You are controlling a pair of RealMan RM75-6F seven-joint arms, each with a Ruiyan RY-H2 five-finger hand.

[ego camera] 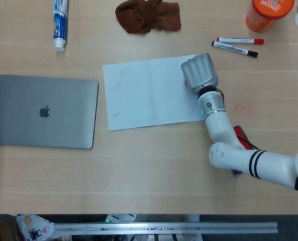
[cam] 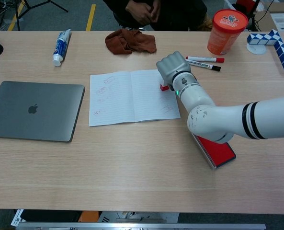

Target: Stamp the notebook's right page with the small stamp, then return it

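We see the right hand [cam: 172, 67] at the centre right of the chest view, its fingers clenched around the small stamp [cam: 165, 87], whose red base shows just under the fist and touches the right page of the open notebook [cam: 127, 96] near that page's upper right edge. In the head view the same hand [ego camera: 200, 73] covers the stamp almost wholly, so only a sliver of red shows at its left side. A faint print [cam: 168, 109] marks the lower right of that page, and several prints sit on the left page. A red stamp pad [cam: 217, 151] lies on the desk [cam: 132, 163] at the lower right, partly under the forearm. We find a closed laptop [ego camera: 44, 111] at the left and two markers [ego camera: 237, 44] at the upper right. Our left hand appears in neither view.
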